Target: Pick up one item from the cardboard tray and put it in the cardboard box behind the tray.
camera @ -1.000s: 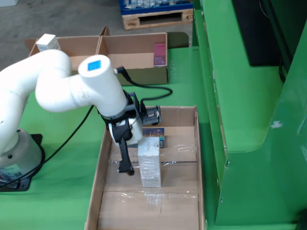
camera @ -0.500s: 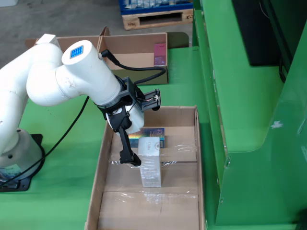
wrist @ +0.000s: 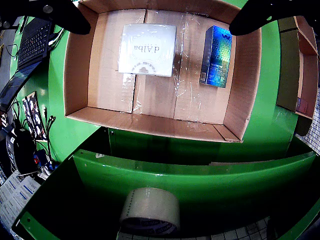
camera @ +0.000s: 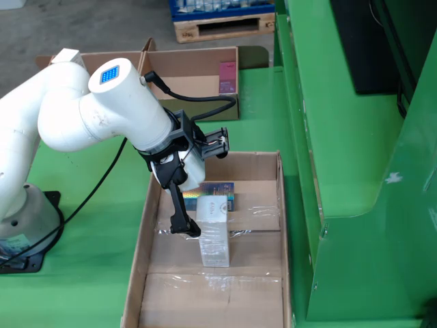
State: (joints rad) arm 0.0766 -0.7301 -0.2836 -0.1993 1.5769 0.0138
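The cardboard tray (wrist: 80,75) holds a tall white box standing upright and a shiny blue box (wrist: 216,56) lying on its floor. My gripper (wrist: 160,12) is open and empty above the tray; its black fingers (wrist: 60,15) spread wide at the top corners of the wrist view. In the fixed view the gripper (camera: 194,219) hangs just over the tray (camera: 147,232), with one finger beside the white box (camera: 214,236) and the blue box (camera: 217,195) behind it. The cardboard box (camera: 191,82) stands behind the tray, also showing at the right edge of the wrist view (wrist: 305,70).
The back box holds a pink item (camera: 227,76). A tape roll (wrist: 150,210) lies on a green ledge (wrist: 200,175) beside the tray. A keyboard (wrist: 35,40) and cables lie at the left. A tall green frame (camera: 355,178) borders the tray.
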